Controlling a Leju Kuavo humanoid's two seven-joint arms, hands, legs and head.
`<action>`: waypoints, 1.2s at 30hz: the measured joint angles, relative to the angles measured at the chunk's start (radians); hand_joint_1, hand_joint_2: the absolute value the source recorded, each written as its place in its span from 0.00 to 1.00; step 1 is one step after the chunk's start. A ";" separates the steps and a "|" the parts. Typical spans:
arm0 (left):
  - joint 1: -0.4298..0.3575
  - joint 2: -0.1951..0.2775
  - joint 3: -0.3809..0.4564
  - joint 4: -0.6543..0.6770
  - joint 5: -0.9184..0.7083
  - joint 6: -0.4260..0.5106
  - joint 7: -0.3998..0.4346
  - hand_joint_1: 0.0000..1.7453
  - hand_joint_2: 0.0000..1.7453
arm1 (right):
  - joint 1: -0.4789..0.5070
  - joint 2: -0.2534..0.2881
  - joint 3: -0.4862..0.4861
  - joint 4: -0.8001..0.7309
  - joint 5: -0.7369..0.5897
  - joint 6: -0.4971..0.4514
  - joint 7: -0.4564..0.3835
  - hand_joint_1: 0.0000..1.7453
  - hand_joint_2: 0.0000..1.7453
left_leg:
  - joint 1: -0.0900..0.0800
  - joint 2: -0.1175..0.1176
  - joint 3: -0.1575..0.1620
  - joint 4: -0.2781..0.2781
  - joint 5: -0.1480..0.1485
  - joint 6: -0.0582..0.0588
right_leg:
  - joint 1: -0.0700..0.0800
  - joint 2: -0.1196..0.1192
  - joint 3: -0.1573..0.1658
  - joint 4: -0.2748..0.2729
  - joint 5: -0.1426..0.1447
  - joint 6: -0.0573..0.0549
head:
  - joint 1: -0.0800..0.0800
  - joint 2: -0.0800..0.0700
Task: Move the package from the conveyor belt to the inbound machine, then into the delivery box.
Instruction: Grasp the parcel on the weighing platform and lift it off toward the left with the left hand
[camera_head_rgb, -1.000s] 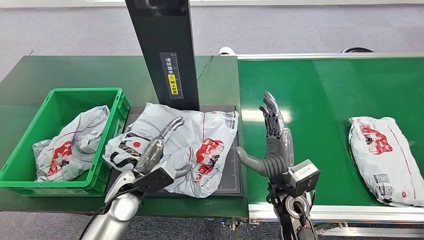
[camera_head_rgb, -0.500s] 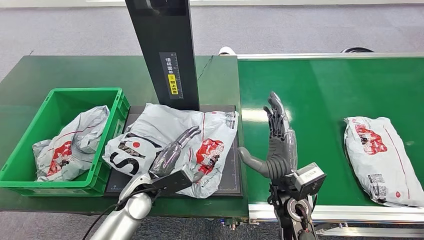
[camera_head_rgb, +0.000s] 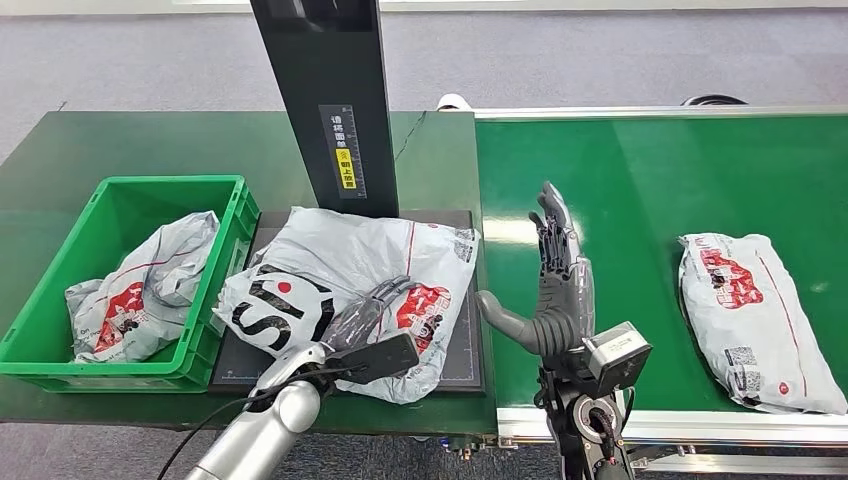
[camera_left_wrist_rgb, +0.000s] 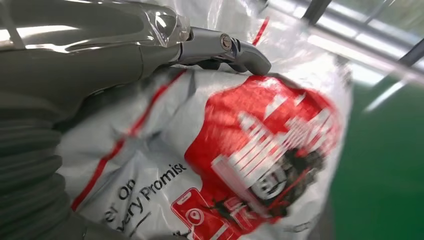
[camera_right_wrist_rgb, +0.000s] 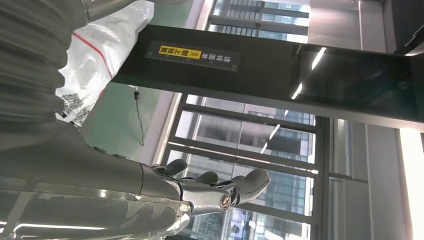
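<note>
A grey plastic package with red print lies crumpled on the black plate of the inbound machine. My left hand rests on top of the package beside its red print, fingers stretched over the film and not closed on it. In the left wrist view a fingertip touches the package just above the red print. My right hand stands upright and open over the conveyor belt near its left edge, holding nothing. A second package lies on the belt at the right.
A green delivery box sits left of the plate with one package inside. The machine's black column stands behind the plate and appears in the right wrist view as the column. The table's front edge is close below the plate.
My left hand has slid right across the package toward the red print, uncovering the black lettering on its left side. The belt package has drifted left. My right hand barely moved.
</note>
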 joint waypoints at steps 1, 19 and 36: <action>-0.013 -0.004 -0.005 0.031 -0.018 -0.007 0.010 0.00 1.00 | 0.000 0.002 -0.002 0.000 0.001 0.000 0.002 0.00 1.00 | 0.000 0.000 0.000 0.000 0.000 0.000 | 0.000 0.000 0.001 0.000 0.000 0.000 | 0.000 0.000; -0.111 -0.033 -0.017 0.209 -0.029 -0.059 -0.009 1.00 1.00 | 0.000 0.015 -0.009 0.011 0.017 0.000 0.021 0.00 1.00 | -0.001 -0.006 0.016 -0.001 0.000 0.001 | -0.001 -0.007 0.020 0.000 -0.002 0.001 | 0.000 0.000; 0.010 0.002 0.051 -0.084 0.124 0.209 -0.218 1.00 1.00 | 0.026 0.004 -0.040 -0.012 0.009 -0.021 0.030 0.00 1.00 | -0.001 -0.004 0.008 0.000 0.000 0.000 | -0.001 -0.004 0.009 0.000 -0.001 0.000 | 0.000 0.000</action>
